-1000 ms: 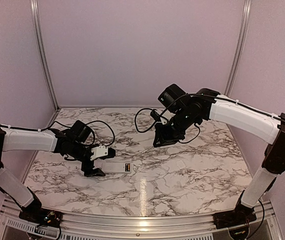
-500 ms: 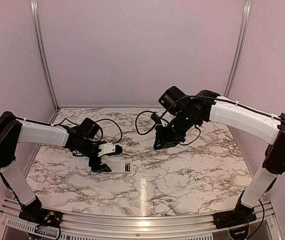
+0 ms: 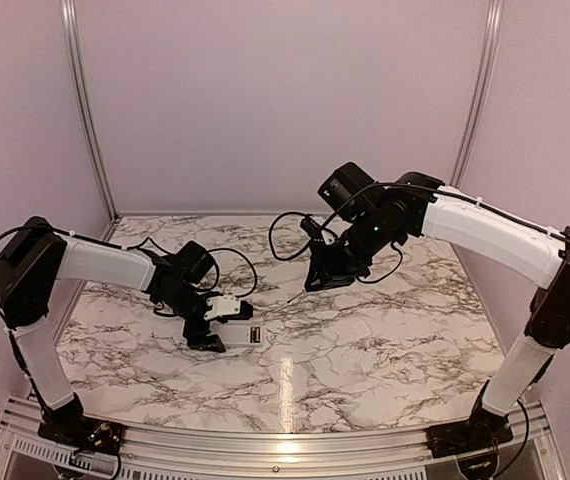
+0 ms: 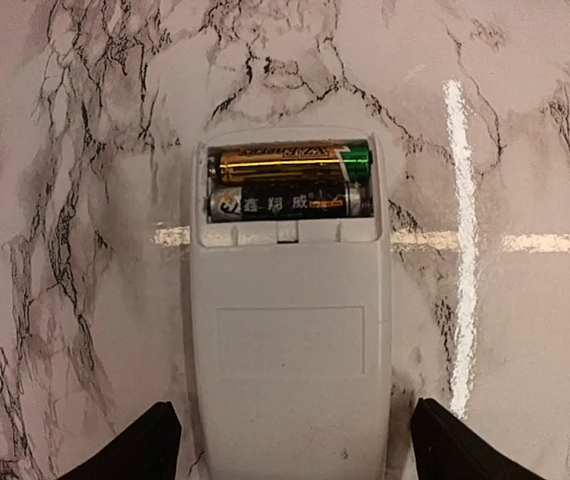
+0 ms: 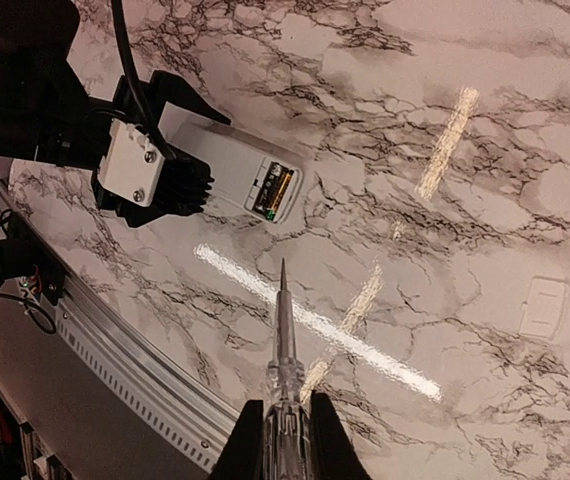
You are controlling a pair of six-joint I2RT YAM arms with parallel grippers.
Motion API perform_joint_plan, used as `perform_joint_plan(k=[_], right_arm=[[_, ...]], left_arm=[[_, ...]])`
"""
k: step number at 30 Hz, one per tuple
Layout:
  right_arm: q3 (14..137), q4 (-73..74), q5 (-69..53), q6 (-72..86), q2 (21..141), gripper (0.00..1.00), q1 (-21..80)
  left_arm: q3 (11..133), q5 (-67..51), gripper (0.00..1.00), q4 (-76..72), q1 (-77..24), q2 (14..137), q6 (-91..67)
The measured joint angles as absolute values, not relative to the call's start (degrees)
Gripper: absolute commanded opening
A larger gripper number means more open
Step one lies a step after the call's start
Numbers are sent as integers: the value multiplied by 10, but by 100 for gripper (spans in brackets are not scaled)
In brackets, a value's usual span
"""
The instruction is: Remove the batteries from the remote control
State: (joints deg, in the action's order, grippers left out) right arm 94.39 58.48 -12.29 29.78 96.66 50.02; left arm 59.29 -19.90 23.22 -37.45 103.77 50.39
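The white remote control (image 4: 285, 340) lies flat on the marble table (image 4: 55, 200) with its battery recess open at the far end. Two batteries lie side by side in it, a gold and green one (image 4: 290, 163) and a dark one (image 4: 290, 204). My left gripper (image 4: 290, 445) is open and straddles the remote's near end, with small gaps at both fingers (image 4: 130, 455). In the top view it (image 3: 221, 325) sits left of the remote (image 3: 245, 336). My right gripper (image 5: 280, 430) is shut on a clear-handled pointed tool (image 5: 283, 340), held above the table, away from the remote (image 5: 235, 165).
A small flat white cover plate (image 5: 545, 305) lies on the marble, well to the right of the remote. The table's metal front rail (image 5: 125, 365) runs along the near edge. Pale walls enclose the back and sides.
My left arm has reached further right and brought its open gripper over the remote's end. My right arm with the tool has barely shifted.
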Motion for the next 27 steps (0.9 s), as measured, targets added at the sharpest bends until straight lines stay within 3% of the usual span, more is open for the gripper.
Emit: perform_joint_plan(k=[6, 12, 27], right_arm=[[941, 585, -123, 298, 967, 0, 500], [939, 585, -124, 298, 967, 0, 496], [927, 583, -125, 283, 967, 0, 454]], left_arm=[[602, -183, 74, 245, -382, 1049, 499], [613, -179, 55, 251, -389, 1058, 490], [585, -177, 52, 228, -434, 1022, 368]])
